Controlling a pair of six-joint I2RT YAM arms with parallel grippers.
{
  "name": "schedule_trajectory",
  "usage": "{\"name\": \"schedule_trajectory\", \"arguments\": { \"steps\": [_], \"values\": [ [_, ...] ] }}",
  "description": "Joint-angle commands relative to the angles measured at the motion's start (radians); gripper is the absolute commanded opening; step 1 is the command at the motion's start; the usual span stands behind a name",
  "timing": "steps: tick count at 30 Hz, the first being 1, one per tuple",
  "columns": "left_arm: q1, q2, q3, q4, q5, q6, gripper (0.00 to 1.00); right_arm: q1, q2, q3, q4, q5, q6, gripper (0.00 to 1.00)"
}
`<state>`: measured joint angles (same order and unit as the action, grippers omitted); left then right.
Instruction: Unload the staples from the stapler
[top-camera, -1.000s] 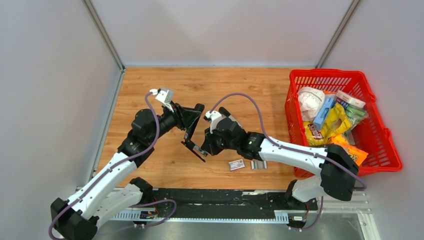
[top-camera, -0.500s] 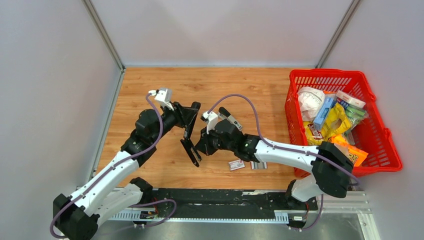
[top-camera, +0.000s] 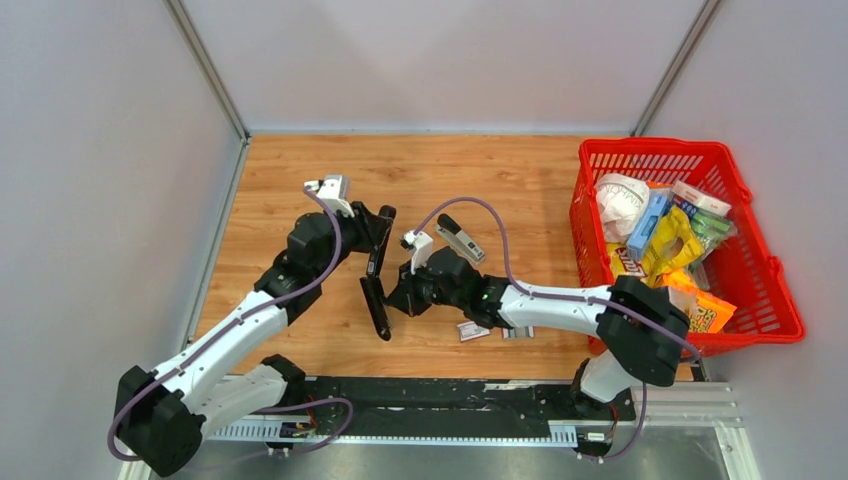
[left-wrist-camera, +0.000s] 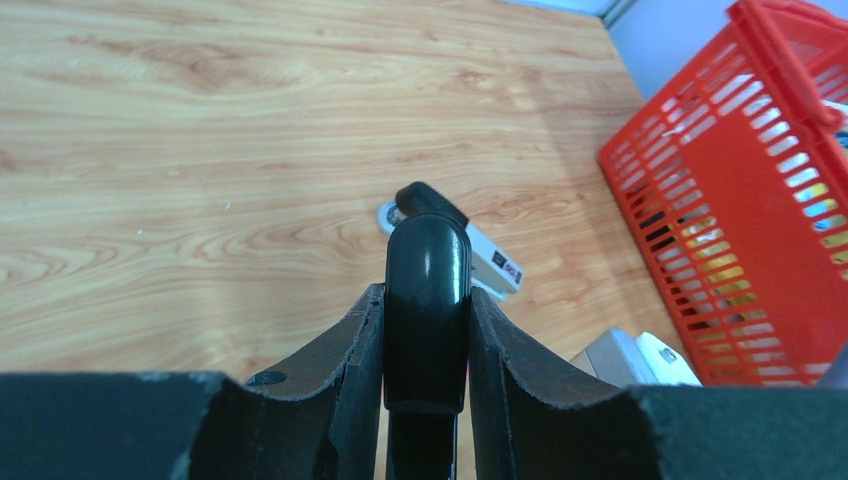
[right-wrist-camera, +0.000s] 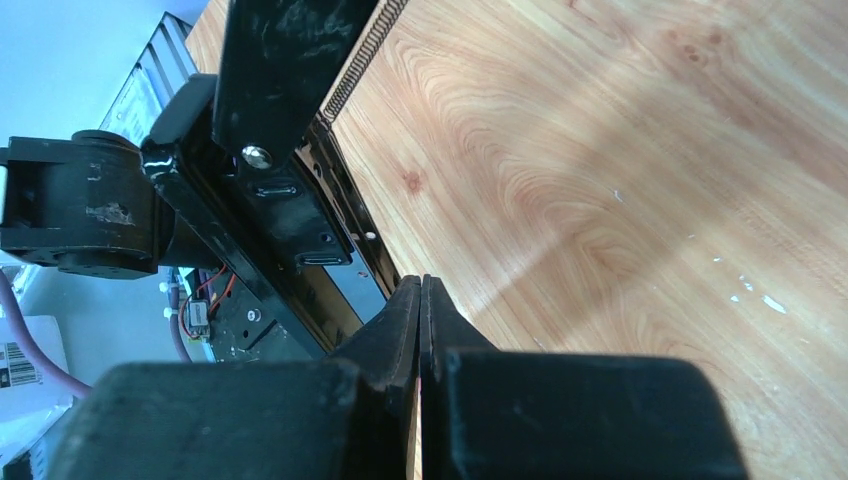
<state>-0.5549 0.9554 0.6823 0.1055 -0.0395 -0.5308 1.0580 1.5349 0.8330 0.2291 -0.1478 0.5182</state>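
Note:
My left gripper (top-camera: 378, 236) is shut on a black stapler (top-camera: 376, 300), which hangs open above the table with its long lower arm pointing toward the near edge. In the left wrist view the stapler's glossy black end (left-wrist-camera: 427, 290) is clamped between the fingers. My right gripper (top-camera: 393, 300) is shut, its tips right beside the stapler's lower arm. In the right wrist view the fingertips (right-wrist-camera: 408, 305) meet with nothing seen between them, next to the stapler's open magazine (right-wrist-camera: 290, 200) and spring. A short silvery strip of staples (top-camera: 517, 331) lies on the table near the front.
A second stapler, grey and black (top-camera: 460, 238), lies on the table behind the right arm and shows in the left wrist view (left-wrist-camera: 480, 255). A small red-and-white box (top-camera: 472, 329) lies beside the staples. A red basket (top-camera: 760, 290) full of packets stands at the right.
The left gripper has swung the open stapler left, its lower arm now more upright in view. The right gripper followed it to the left, uncovering the grey stapler behind it.

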Motion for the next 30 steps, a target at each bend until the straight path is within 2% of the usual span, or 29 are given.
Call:
{"name": "schedule_trajectory", "arguments": {
  "steps": [1,12,21,30],
  "values": [
    [0.004,0.02,0.046,0.049,-0.088,-0.043,0.0,0.013,0.028,-0.021,0.157,-0.056,0.048,0.0],
    [0.003,0.121,0.1,-0.096,-0.194,-0.054,0.0,0.013,0.094,-0.058,0.299,-0.113,0.088,0.0],
    [0.003,0.105,0.109,-0.101,-0.191,-0.054,0.0,0.013,0.082,-0.057,0.26,-0.099,0.063,0.0],
    [0.004,0.045,0.125,-0.171,-0.18,-0.046,0.0,0.011,0.045,-0.046,0.193,-0.064,0.031,0.0]
  ]
}}
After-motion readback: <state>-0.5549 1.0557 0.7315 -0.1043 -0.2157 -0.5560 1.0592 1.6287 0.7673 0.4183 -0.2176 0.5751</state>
